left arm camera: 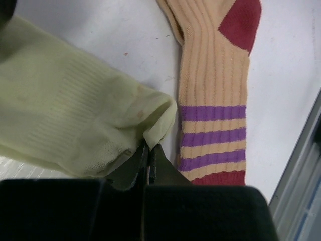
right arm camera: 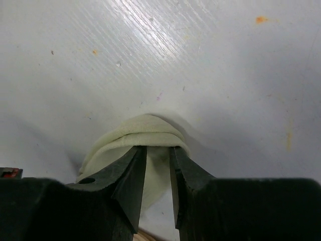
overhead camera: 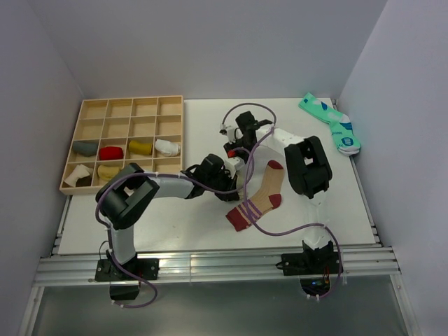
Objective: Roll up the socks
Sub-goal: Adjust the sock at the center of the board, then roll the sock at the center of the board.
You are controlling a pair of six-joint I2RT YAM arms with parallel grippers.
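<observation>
Listing what you have on the tabletop, with every place taken from the tan sock:

- Tan sock: lies flat and unrolled. It has a maroon toe, heel and cuff edge, and purple stripes across the cuff.
- Pale green sock: on the tabletop just beside the tan sock's striped cuff. You cannot tell whether the two touch. In the right wrist view one end is folded over into a soft roll.
- Left fingers: closed tight, pinching the edge of the pale green sock right next to the tan sock's cuff.
- Right fingers: only narrowly parted, with green fabric filling the gap. They are opening to let go of the folded end of the pale green sock, beyond the tan sock.
- Wooden tray: well apart from the tan sock, off to its left. Several compartments each hold a rolled sock: grey, red, yellow and white in one row, and two pale ones in the row nearer you.
- Teal patterned socks: well apart from the tan sock, toward the far right corner.
</observation>
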